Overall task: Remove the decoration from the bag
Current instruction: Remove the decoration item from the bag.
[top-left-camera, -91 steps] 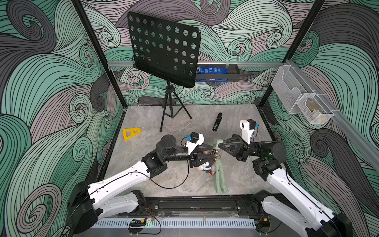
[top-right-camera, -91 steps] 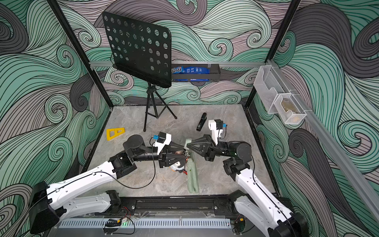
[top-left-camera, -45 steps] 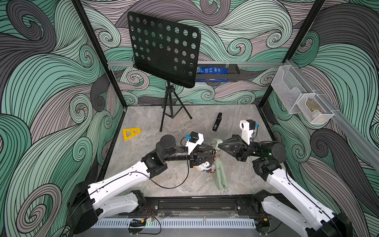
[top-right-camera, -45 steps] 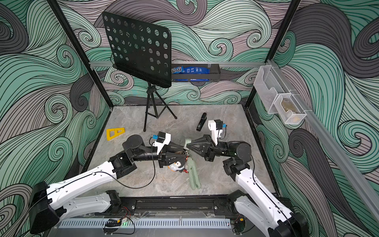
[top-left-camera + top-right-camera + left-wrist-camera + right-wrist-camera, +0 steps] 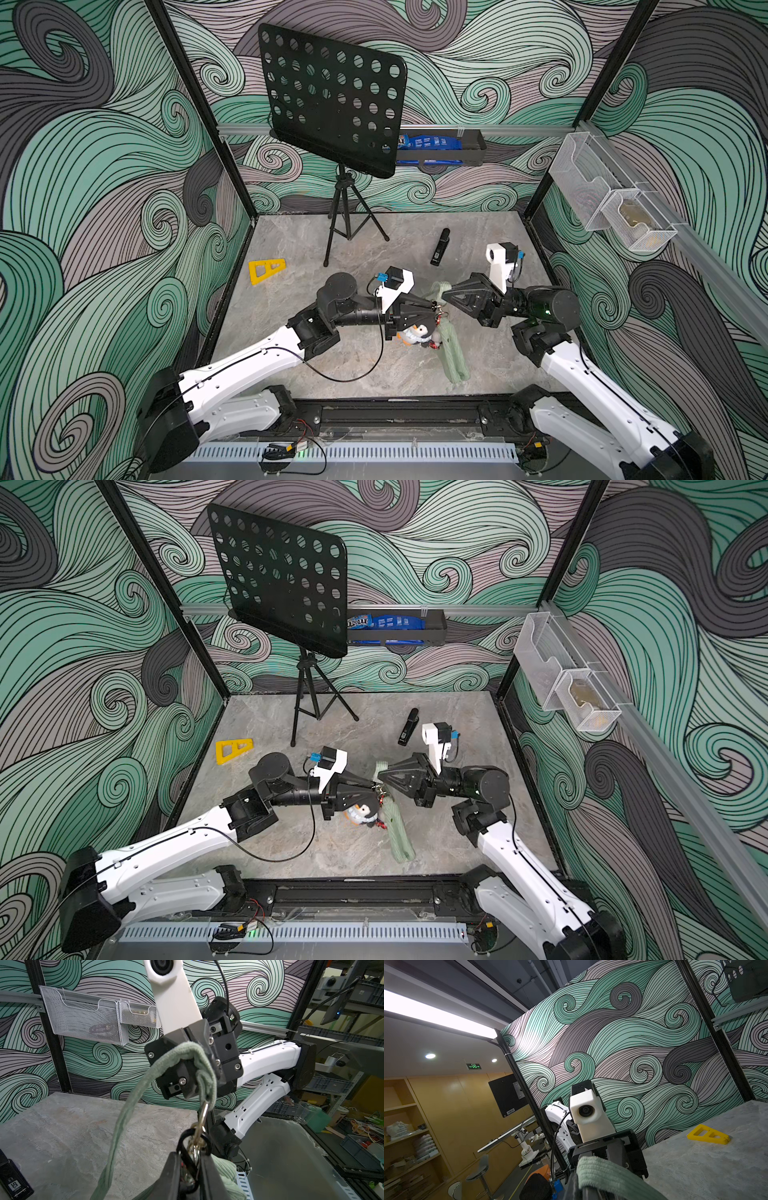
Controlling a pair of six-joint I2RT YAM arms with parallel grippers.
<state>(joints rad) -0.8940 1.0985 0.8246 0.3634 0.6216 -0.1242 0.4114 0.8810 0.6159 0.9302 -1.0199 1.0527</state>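
I have the bag (image 5: pixel 453 353) slung up over the middle of the table (image 5: pixel 478 232), toward the near edge, hanging by its strap (image 5: pixel 124 1115). The right gripper (image 5: pixel 444 295) reaches in from the right with its jaws shut on the top of the strap. In the left wrist view the strap drapes over it and runs down to the gold clasp (image 5: pixel 203 1112). The bag body drops away below, toward the near side. I cannot tell whether its lower end rests on the table.

The decoration is a small penguin (image 5: pixel 417 332), dangling just left of the bag and right under my left gripper (image 5: pixel 436 309). That gripper comes in from the left, almost tip to tip with the right one. Its jaws look closed on the black ring (image 5: pixel 182 1142) and the gold links that hang from the clasp.

So I judge I am at the grab on the fastening: the penguin is not yet off and hangs from the strap through that hardware.

The next move calls for the right side to hold the strap taut while the left works the ring out of the clasp. That probably means pressing the clasp's gate open, not just tugging. A plain pull to the left would likely drag the whole bag along, and I can't see the gate well enough to know which way it opens
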